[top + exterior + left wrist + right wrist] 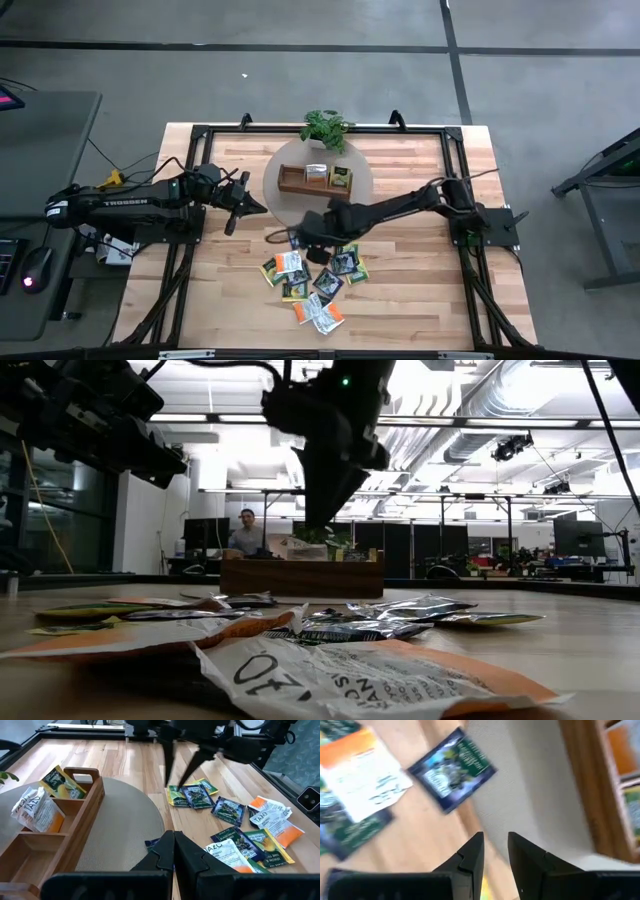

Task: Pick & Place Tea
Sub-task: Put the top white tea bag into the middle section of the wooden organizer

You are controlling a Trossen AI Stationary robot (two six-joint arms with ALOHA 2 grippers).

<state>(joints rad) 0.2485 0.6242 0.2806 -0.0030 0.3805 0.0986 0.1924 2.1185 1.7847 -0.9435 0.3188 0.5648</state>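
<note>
We read "TAZO" on the white-and-orange sachet standing in the wooden tray, off to one side of the left gripper. The same brand shows on a white sachet lying just ahead of those fingers (partly covered), and "TROSSEN" runs along the left arm.

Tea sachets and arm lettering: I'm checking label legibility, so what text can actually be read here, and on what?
"TAZO": white sachet in the wooden tray.
"TAZO": white-orange sachet on the table.
"TROSSEN": left arm.
Large print on the nearest sachet: upside down, unreadable.
Other labels: too small or blurred.
</note>
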